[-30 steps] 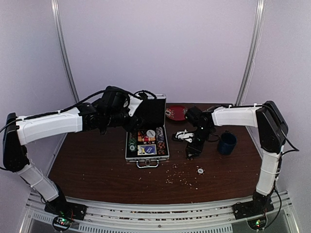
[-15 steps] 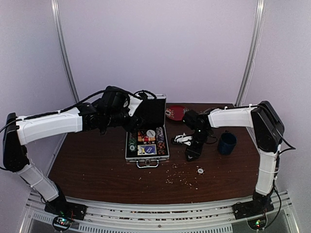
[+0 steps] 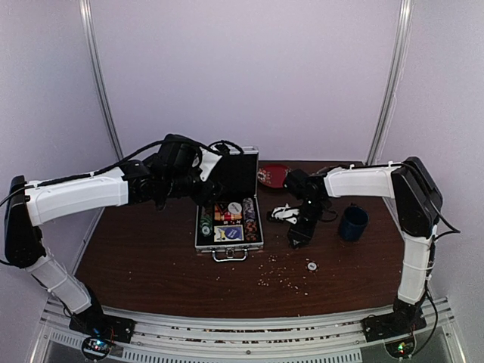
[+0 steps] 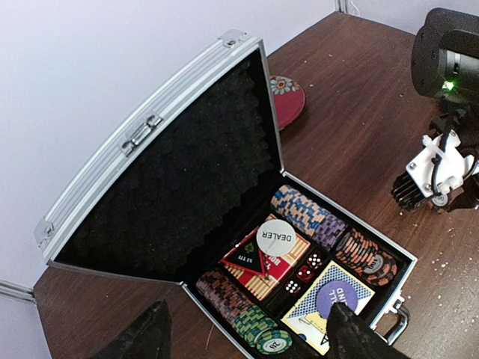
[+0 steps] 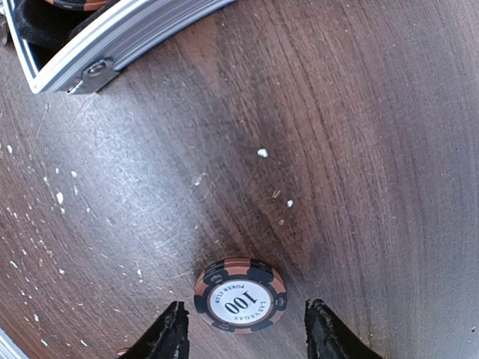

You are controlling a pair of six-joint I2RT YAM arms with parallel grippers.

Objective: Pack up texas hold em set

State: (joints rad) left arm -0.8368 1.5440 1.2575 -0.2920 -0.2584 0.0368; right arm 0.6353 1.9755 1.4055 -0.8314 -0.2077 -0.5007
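The silver case (image 3: 229,240) lies open on the table with its black-lined lid (image 4: 187,172) upright. It holds rows of chips (image 4: 303,213), a red card deck (image 4: 281,262), a blue deck (image 4: 325,303) and red dice (image 4: 304,271). My left gripper (image 4: 247,340) is open and empty above the case's near left side; it also shows in the top view (image 3: 210,190). My right gripper (image 5: 245,336) is open, pointing down, its fingers either side of a loose brown "100" chip (image 5: 241,295) on the table right of the case. That chip is hidden in the top view (image 3: 311,266).
A red round plate (image 3: 272,175) sits behind the case to the right. A dark blue mug (image 3: 353,223) stands right of my right arm. Pale crumbs (image 3: 280,280) are scattered on the brown table in front of the case. The case corner (image 5: 90,71) is close to the right gripper.
My right arm has shifted slightly left and toward the table. The left arm and the case have not moved.
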